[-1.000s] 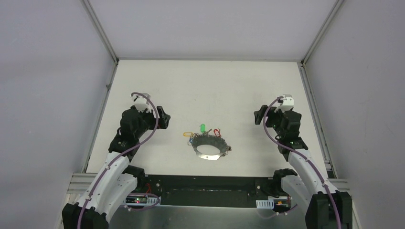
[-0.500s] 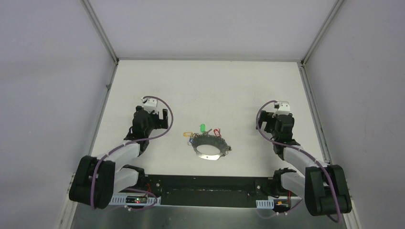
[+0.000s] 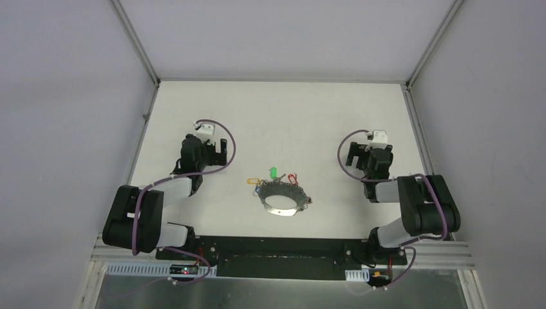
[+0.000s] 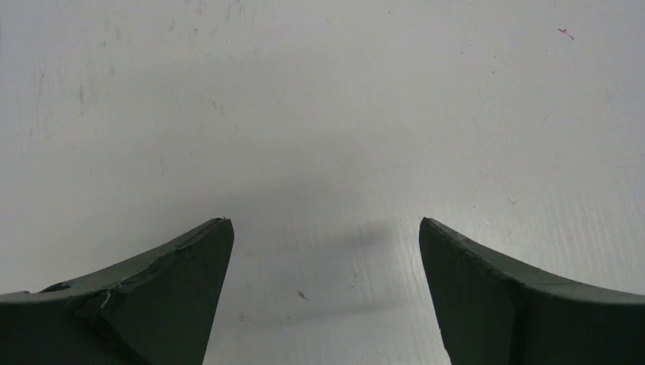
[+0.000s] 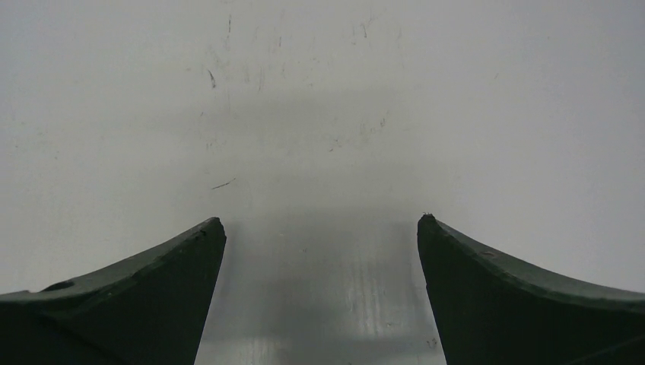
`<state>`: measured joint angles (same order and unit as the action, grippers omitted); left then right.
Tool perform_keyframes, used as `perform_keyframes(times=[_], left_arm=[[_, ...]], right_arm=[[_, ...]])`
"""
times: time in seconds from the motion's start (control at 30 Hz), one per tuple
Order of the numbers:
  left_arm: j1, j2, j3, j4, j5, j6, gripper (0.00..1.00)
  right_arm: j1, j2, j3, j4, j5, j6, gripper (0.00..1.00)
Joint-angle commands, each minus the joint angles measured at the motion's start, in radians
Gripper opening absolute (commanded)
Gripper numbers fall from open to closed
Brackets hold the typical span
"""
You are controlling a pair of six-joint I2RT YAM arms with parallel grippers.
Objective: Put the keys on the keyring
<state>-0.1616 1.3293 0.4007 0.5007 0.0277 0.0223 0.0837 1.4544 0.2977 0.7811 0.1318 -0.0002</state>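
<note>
On the left, left gripper spread wide, holding nothing, only bare white table between its 2 fingers. In the middle, keyring flat on the table, well apart from both grippers. Keys with green, yellow and red tags bunched at its far edge; threaded or not, impossible to tell. On the right, right gripper equally wide, likewise empty.

The left arm and right arm pair white link shells with black joint housings — a purple cable loops along each. A white block caps each wrist. The fingers are dark green, wedge-shaped.
</note>
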Motion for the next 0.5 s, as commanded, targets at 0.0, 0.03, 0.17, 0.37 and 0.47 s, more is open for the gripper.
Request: perform_keyframes(times=[0.0, 0.03, 0.17, 0.37, 0.47], left_arm=[[0.009, -0.024, 0.01, 0.035, 0.034, 0.047, 0.96], [0.01, -0.037, 0.001, 0.041, 0.042, 0.074, 0.94], [0.01, -0.066, -0.037, 0.12, 0.012, 0.138, 0.99], [0.01, 0.061, -0.074, 0.308, 0.006, 0.175, 0.99], [0.011, 0.084, -0.091, 0.364, -0.023, 0.149, 0.99]], right_arm=[[-0.018, 0.079, 0.033, 0.158, -0.05, -0.035, 1.0], [-0.02, 0.073, 0.038, 0.136, -0.051, -0.032, 1.0], [-0.022, 0.078, 0.037, 0.145, -0.022, -0.022, 0.99], [-0.022, 0.08, 0.05, 0.126, 0.007, -0.004, 0.99], [-0.024, 0.081, 0.05, 0.126, 0.008, -0.004, 1.0]])
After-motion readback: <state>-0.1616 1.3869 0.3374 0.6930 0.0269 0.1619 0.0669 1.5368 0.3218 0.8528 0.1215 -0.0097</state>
